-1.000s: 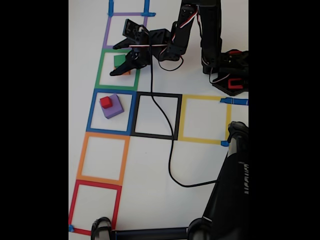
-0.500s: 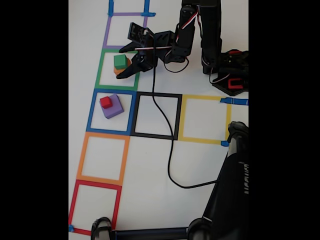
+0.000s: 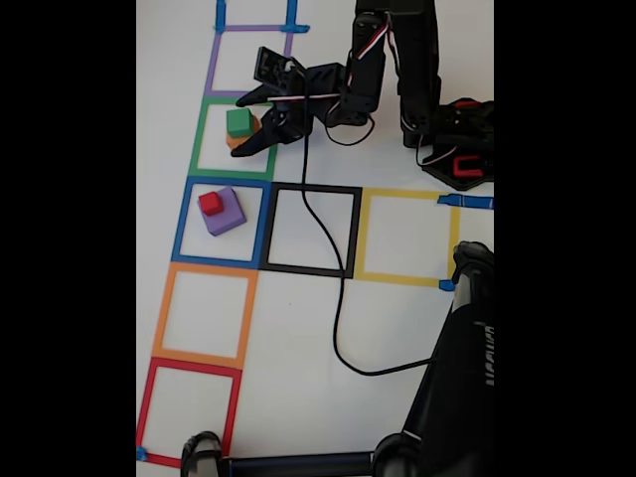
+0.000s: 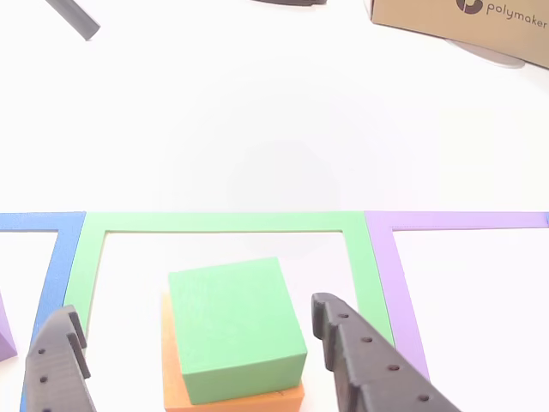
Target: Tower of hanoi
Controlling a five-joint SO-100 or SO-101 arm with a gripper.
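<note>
2nd-smallest cube [image 3: 238,122] on 2nd-biggest [image 4: 176,390], btwn fingers [image 4: 369,365]; tiniest cube [image 3: 211,204] atop biggest [image 3: 227,215], next square.

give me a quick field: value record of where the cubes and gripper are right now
green cube: on top of the orange cube, inside the green tape square
red cube: on the purple cube, inside the blue tape square
gripper: open, one finger on each side of the green cube, not touching it
black, yellow, orange and red tape squares: hold no cube
cable: trails across the black square
</note>
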